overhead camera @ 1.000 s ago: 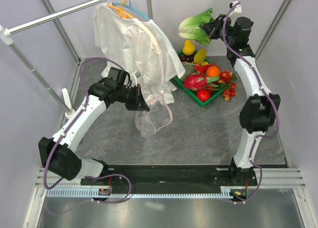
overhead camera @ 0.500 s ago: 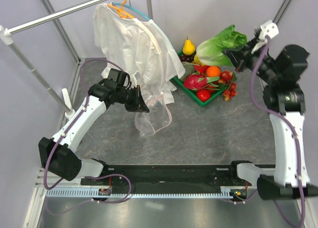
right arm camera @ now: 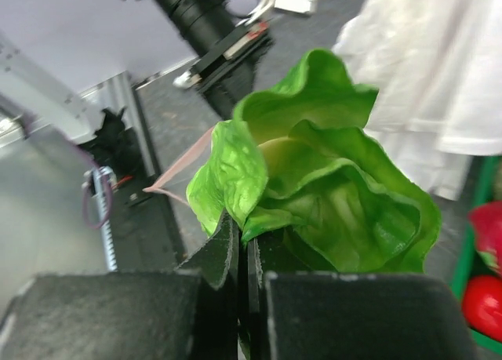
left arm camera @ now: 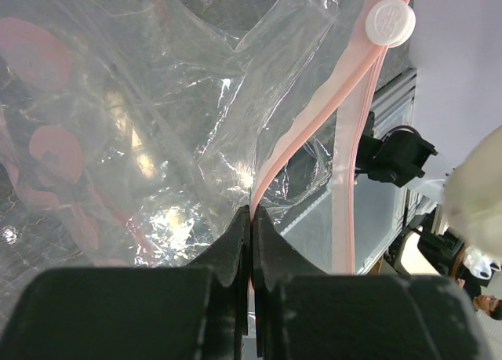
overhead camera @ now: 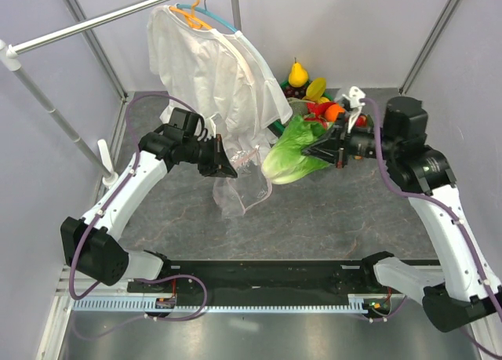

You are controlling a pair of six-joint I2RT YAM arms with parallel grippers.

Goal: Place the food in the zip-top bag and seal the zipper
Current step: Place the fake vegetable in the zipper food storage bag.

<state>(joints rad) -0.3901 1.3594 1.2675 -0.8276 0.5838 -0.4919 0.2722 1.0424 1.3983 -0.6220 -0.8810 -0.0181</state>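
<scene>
My left gripper (overhead camera: pixel 226 165) is shut on the pink zipper strip (left arm camera: pixel 314 113) of the clear zip-top bag (overhead camera: pixel 241 189) and holds it hanging above the table. The zipper's white tab (left arm camera: pixel 391 21) shows at the top of the left wrist view. My right gripper (overhead camera: pixel 333 154) is shut on a leaf of the green lettuce (overhead camera: pixel 294 150) and holds it in the air just right of the bag's mouth. The lettuce fills the right wrist view (right arm camera: pixel 314 195), with the bag's pink edge (right arm camera: pixel 184 168) behind it. Other food lies in a green tray (overhead camera: pixel 302 144) at the back.
A white shirt (overhead camera: pixel 212 66) hangs on a rail at the back, just behind the bag. A pear (overhead camera: pixel 297 74), an orange (overhead camera: pixel 336 111) and red fruit (overhead camera: pixel 320 109) sit in the tray behind the lettuce. Grey walls enclose the table.
My right arm has swung the lettuce down and left, from high over the tray to beside the bag's mouth. My left arm and the bag have stayed still.
</scene>
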